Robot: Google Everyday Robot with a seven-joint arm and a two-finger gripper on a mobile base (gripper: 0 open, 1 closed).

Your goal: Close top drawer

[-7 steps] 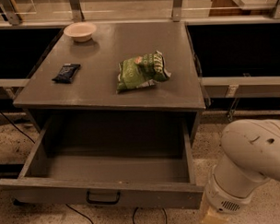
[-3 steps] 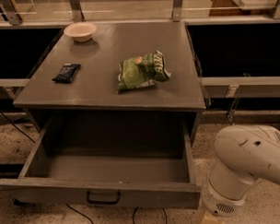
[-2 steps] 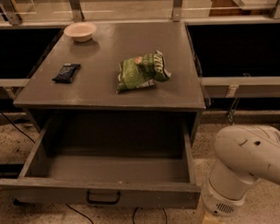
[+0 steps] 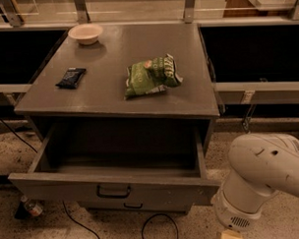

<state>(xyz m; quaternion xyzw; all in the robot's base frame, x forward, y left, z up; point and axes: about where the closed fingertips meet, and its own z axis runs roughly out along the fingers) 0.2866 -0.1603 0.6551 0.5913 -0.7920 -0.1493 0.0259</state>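
Note:
The top drawer (image 4: 68,186) is a wide grey drawer pulled well out of the cabinet. Its inside looks empty, and a small black pull handle (image 4: 113,191) sits at the middle of its front panel. My white arm (image 4: 262,174) is at the lower right, right beside the drawer's right front corner. My gripper (image 4: 232,235) shows only as a tan piece at the bottom edge, below and right of that corner.
On the cabinet top (image 4: 114,100) lie a green chip bag (image 4: 150,77), a black packet (image 4: 71,77) and a white bowl (image 4: 85,33). A lower drawer's handle (image 4: 133,206) shows under the open one. A bottle (image 4: 32,207) and a cable (image 4: 158,228) lie on the floor.
The drawer's front panel has moved back toward the cabinet a little. My arm has hardly moved, staying by the drawer's right corner.

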